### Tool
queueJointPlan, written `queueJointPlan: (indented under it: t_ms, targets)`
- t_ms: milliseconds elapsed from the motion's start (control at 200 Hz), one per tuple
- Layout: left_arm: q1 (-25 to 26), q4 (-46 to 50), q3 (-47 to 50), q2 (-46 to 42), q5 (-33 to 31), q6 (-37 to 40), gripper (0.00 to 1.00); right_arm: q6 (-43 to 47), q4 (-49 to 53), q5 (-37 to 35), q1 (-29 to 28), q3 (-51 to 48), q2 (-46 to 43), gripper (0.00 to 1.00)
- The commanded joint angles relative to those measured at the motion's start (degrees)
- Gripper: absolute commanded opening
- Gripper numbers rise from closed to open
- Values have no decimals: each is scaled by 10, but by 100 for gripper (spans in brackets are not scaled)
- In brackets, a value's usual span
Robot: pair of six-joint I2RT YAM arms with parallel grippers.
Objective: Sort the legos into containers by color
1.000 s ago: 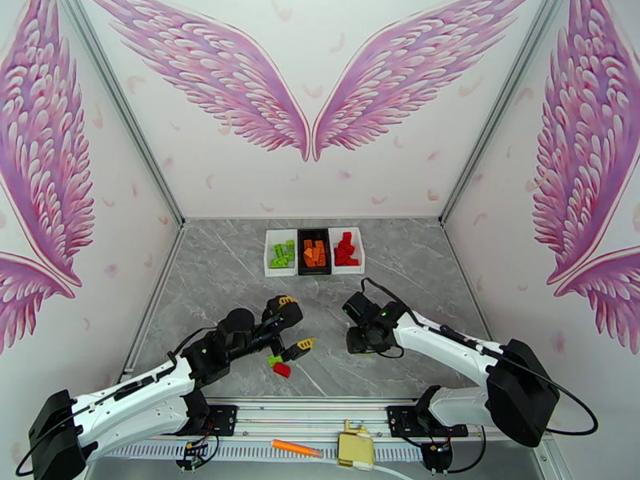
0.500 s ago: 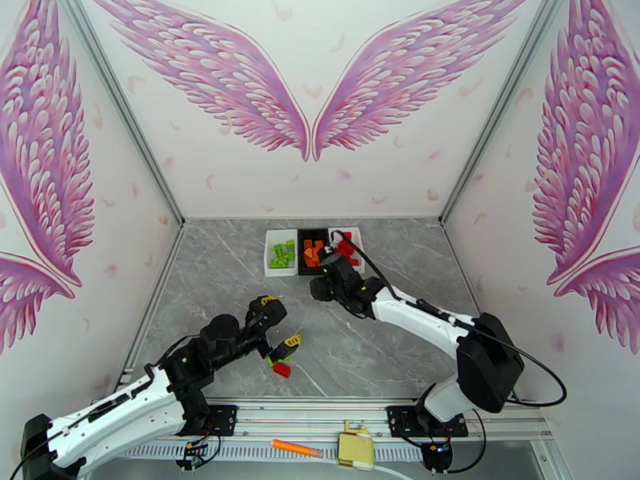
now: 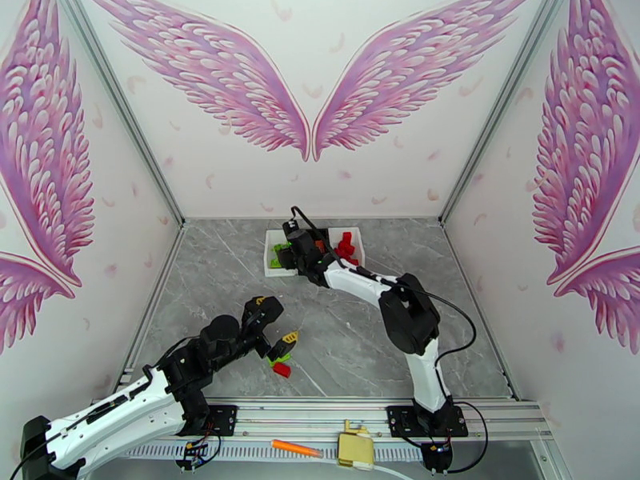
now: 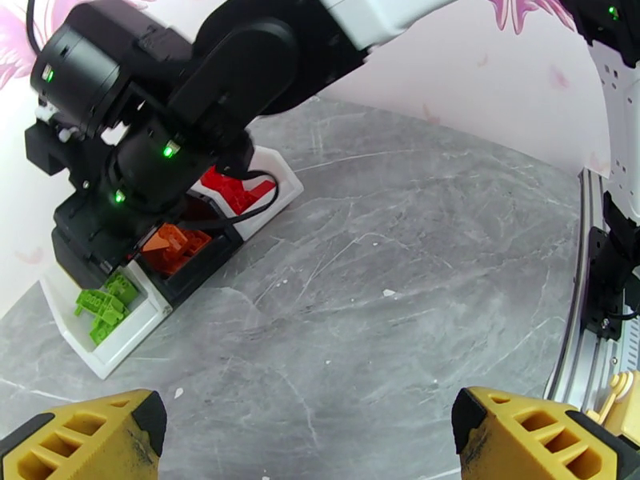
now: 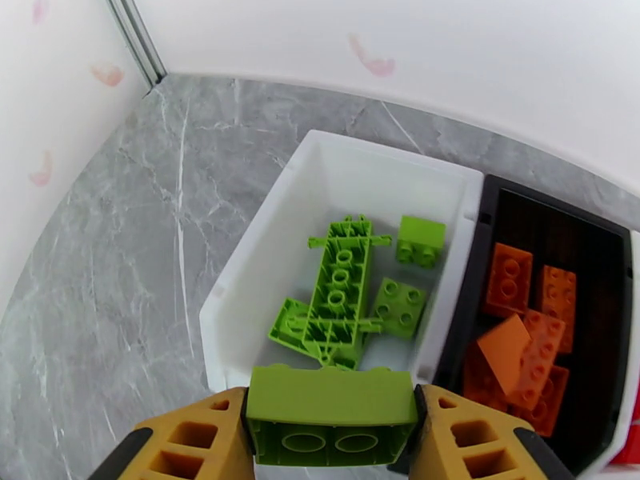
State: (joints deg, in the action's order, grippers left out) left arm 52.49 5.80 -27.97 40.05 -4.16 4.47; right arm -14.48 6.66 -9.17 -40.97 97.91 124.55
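Nearly done, I'd say: the right pincer (image 5: pixel 332 442) is clamped on a green brick (image 5: pixel 328 402) over the greens' white bin (image 5: pixel 264 258). The left pincer (image 4: pixel 312 438), spread apart, hangs by a loose green lego (image 3: pixel 278 360) and red lego (image 3: pixel 282 370).

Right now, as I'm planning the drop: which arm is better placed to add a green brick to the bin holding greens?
Right. The right end effector is shut on a green brick at the rim of the white bin of greens. The left end effector hangs open, far from it.
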Motion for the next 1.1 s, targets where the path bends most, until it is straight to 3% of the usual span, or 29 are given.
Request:
queueJointPlan:
  t_ms: [0,195,385,630,785,1094]
  targets:
    - [-2,18,6,-7,-14,-4,99,2,4,8,9,60,47,41]
    - [-3,23,4,-7,-34,-28,99,16,27,17,17,136,96,43]
    - [-4,50,-8,-5,-107,-96,99,28,28,27,19,117,50,69]
    - [19,153,-64,39,-174,-206,99,25,-29,38,27,-22,-70,91]
    - [54,247,-107,97,-194,-289,99,24,-69,41,33,-135,-161,95]
    - [179,388,-181,237,-190,-511,99,17,-68,5,42,-322,-314,97]
